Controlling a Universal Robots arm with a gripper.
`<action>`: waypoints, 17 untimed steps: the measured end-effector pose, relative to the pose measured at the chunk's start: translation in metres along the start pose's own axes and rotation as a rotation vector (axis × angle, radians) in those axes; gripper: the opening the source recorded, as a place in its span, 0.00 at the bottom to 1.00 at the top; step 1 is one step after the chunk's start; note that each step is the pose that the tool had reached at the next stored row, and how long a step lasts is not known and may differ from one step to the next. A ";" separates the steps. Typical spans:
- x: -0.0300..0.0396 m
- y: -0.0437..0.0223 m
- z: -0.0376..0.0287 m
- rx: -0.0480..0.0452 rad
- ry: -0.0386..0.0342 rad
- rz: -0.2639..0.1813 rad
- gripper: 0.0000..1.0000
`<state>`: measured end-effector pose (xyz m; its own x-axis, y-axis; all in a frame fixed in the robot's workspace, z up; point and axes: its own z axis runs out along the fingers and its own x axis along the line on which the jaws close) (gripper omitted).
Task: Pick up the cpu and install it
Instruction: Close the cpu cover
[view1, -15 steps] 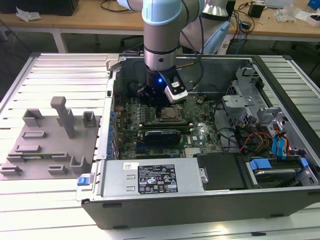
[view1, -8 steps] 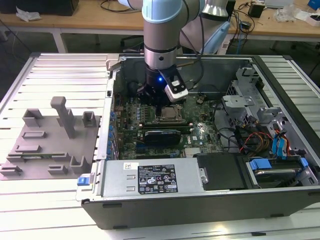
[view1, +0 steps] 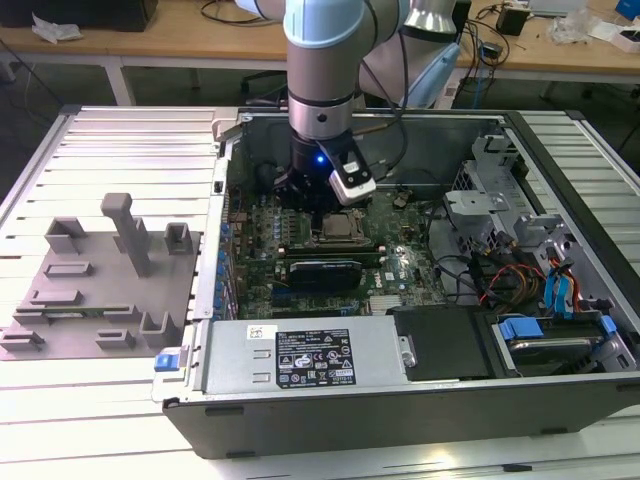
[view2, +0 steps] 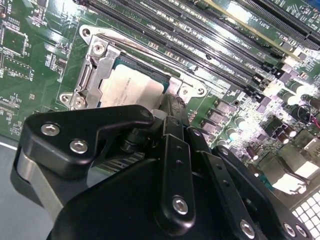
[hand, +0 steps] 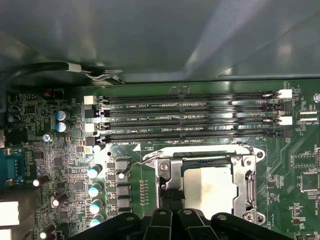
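Exterior view: the arm reaches down into the open computer case (view1: 420, 405) standing on the slatted counter (view1: 120, 135). The hand (view1: 322, 210) sits low over the motherboard (view1: 402, 262), just above the socket where the cpu (view1: 341, 229) lies. A grey fixture plate (view1: 90, 300) lies at the exterior view's left, right beside the case. Second wrist view: the cpu (view2: 131, 90) is seated flat inside the metal socket frame (view2: 92, 75), pale top exposed. The hand (view2: 161, 109) is at one edge; contact unclear. First wrist view: the cpu (hand: 210, 190) is in the socket, with memory slots (hand: 190, 116) beyond it and the hand (hand: 172, 220) close by. The hand stands shut.
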<state>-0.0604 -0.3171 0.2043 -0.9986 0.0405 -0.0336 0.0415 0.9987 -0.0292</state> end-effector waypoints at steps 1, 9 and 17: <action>0.0001 0.0000 0.0005 0.0002 0.0000 0.000 0.11; 0.0007 0.0042 0.0014 0.0000 -0.0007 0.000 0.11; 0.0006 0.0050 -0.0013 0.0014 -0.0010 0.000 0.11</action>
<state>-0.0608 -0.3121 0.2054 -0.9986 0.0405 -0.0345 0.0416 0.9987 -0.0306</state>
